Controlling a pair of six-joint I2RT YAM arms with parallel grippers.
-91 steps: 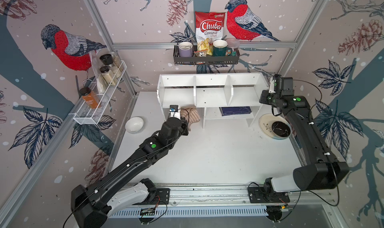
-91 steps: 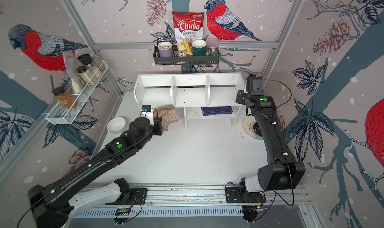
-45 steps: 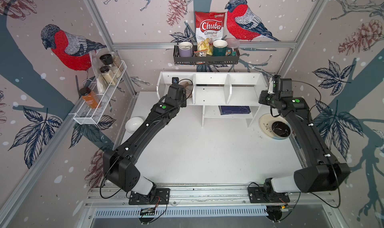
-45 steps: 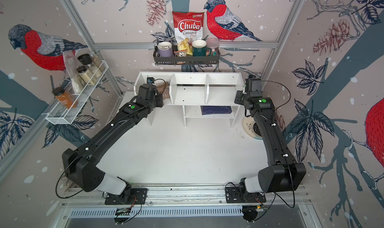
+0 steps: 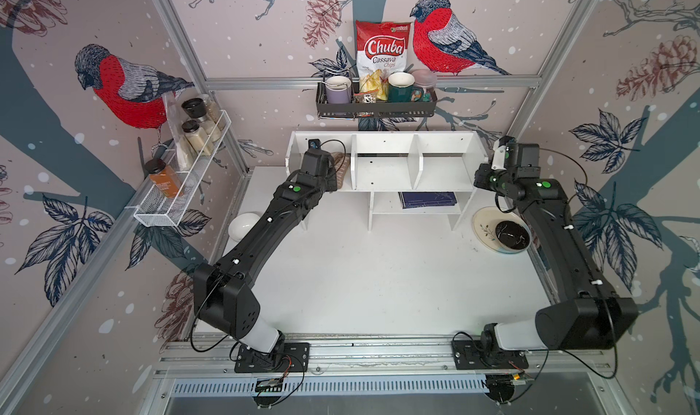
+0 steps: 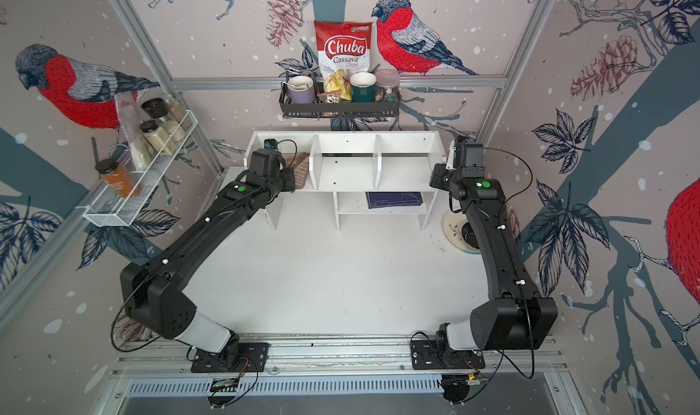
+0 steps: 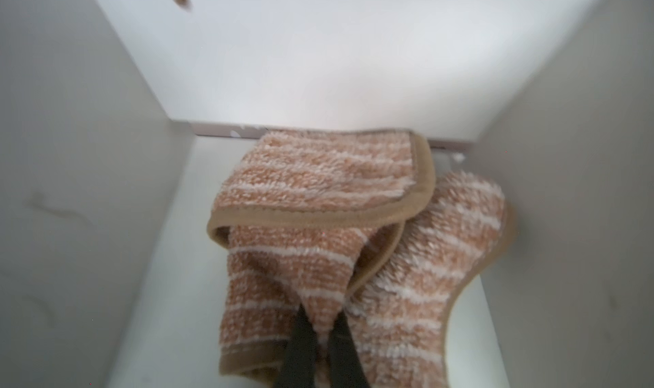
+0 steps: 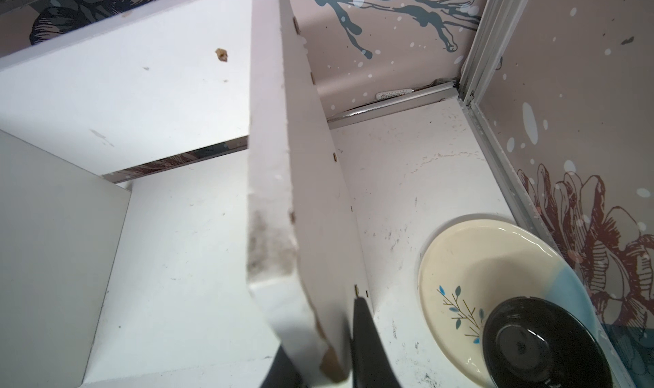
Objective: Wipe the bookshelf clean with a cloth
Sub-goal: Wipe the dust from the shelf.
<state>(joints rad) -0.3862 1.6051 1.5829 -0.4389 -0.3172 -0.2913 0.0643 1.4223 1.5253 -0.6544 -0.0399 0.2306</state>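
1. State of left gripper (image 7: 320, 328): closed tight on a fold of the cloth (image 7: 318, 198), pinched at its near end
2. Place of cloth: inside the left upper compartment of the bookshelf (image 5: 382, 171), resting on the compartment floor, just beside the divider (image 5: 353, 167) to the middle compartment
3. Key relation: cloth straight ahead of the left gripper, long axis running front to back, far edge near the gap under the back panel; judged to suit a drawing stroke toward the open front
4. State of right gripper (image 8: 323, 351): jaws narrowly apart, astride the right end panel (image 8: 276, 156); firm clamp or loose contact not decidable
5. Nearer arm to the cloth: left; the other 2 upper compartments well apart from the cloth, judged still to be wiped
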